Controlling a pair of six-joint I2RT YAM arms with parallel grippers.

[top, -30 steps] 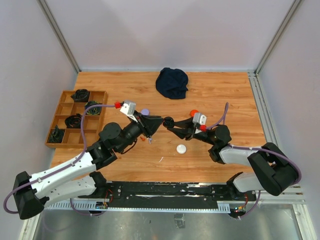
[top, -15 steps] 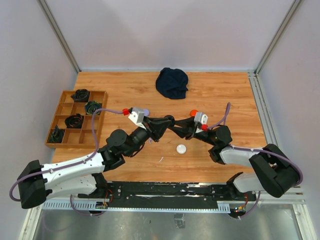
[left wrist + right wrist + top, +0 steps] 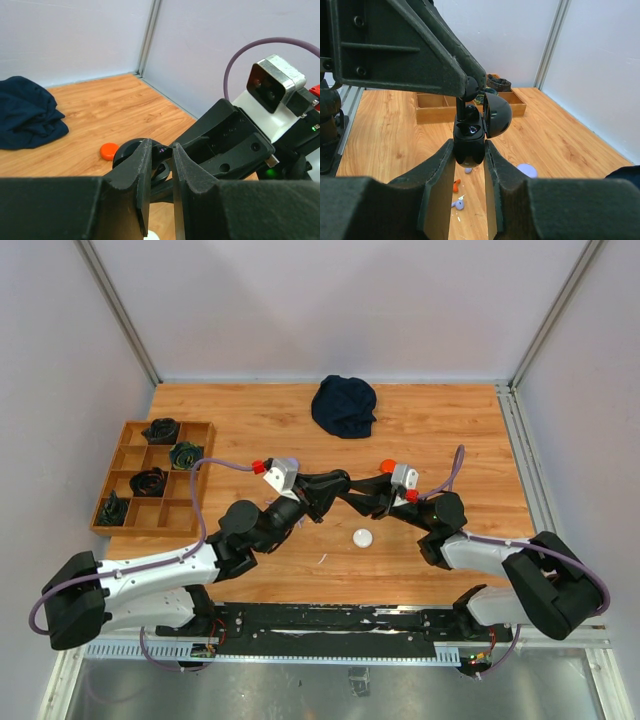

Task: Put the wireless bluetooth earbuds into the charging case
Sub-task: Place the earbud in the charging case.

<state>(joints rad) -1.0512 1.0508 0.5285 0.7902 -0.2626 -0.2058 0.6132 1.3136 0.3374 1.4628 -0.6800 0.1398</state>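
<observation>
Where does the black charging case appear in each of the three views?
Top external: black charging case at table centre, between left gripper and right gripper.
Left wrist: low centre, behind the fingertips.
Right wrist: centre, lid open, clamped.
Shared landmark: the left gripper's black earbud at the case.

**Both arms stretched inward, grippers tip to tip above mid-table**

The left arm [image 3: 150, 575] lay low and long, running from its base up and to the right. The right arm [image 3: 480, 550] was folded more tightly and pointed left. The left gripper [image 3: 337, 482] had its fingers pinched almost together on a small black earbud [image 3: 161, 149]. The right gripper [image 3: 348, 497] faced it, with its jaws clamped on the sides of a black charging case [image 3: 469, 137].
</observation>
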